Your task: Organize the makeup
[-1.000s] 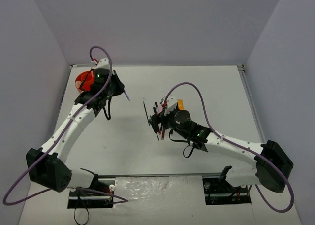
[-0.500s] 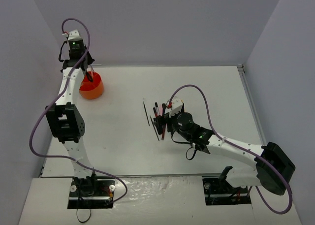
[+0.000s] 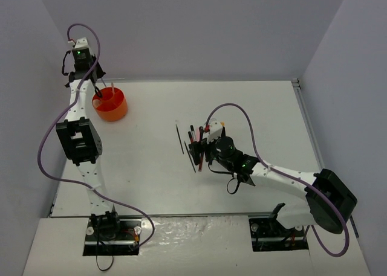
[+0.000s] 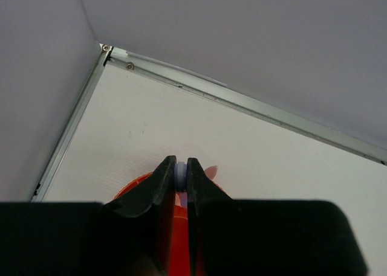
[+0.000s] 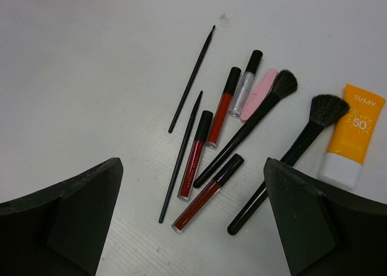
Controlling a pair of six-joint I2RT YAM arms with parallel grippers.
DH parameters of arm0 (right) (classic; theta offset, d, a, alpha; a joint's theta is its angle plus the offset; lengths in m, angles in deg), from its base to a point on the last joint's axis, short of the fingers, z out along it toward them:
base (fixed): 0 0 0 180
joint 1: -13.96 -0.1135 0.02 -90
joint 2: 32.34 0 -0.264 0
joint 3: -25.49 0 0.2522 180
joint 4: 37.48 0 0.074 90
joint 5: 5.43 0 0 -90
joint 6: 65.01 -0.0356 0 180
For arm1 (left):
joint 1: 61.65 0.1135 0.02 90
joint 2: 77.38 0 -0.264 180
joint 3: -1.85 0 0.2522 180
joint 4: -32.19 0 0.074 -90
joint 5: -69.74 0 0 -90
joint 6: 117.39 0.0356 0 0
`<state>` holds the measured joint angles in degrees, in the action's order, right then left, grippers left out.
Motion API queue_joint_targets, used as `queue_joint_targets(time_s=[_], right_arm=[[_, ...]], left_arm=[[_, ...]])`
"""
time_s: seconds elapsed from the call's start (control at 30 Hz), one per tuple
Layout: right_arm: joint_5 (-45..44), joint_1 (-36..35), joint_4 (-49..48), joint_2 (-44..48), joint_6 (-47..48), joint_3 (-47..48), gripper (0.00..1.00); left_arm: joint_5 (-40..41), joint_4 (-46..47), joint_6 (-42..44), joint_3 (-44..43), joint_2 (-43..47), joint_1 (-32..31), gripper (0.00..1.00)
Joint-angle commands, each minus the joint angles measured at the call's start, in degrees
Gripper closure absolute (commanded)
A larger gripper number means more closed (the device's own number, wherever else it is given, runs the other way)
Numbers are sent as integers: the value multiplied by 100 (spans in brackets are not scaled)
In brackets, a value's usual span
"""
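My left gripper is at the far left corner, over the orange round holder, shut on the lilac stick. In the left wrist view the holder shows below my fingers, with a pink tip beside the stick. My right gripper hangs open and empty over the makeup at mid-table. The right wrist view shows two thin black pencils, three red tubes, a silver tube, a pink piece, two black brushes and the orange-white tube. The compacts are out of view.
Grey walls close in the white table at the back and both sides, with a metal rail along the far edge. The makeup lies in a tight cluster, pieces touching or crossing.
My left arm has swung from near the table's middle to the far left corner with the lilac stick, ending over the orange holder. My right gripper has barely shifted over the makeup.
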<state>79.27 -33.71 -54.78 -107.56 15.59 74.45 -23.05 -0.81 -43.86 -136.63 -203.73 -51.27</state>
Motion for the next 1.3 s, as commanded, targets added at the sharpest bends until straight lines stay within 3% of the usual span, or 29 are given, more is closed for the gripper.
queue_joint_targets(time_s=[0.0,0.37,0.53,0.67,0.87,1.07,1.27], right_arm=[[71,56,-472,-58,-61,75,0],[111,65,-483,-34,-61,75,0],[110,72,-464,6,-63,64,0],[116,73,-436,35,-53,66,0],[105,73,-321,146,-67,107,0],[-156,161,182,341,-144,371,4],[-323,281,537,499,-160,518,9]], left_arm=[[-292,665,53,-90,221,61,100],[-295,720,249,281,117,61,100],[-308,721,276,389,150,61,87],[-291,764,294,542,282,61,71],[-292,793,266,745,516,61,65],[-421,945,2,1392,1257,53,59],[-328,1207,-234,2441,2600,43,56]])
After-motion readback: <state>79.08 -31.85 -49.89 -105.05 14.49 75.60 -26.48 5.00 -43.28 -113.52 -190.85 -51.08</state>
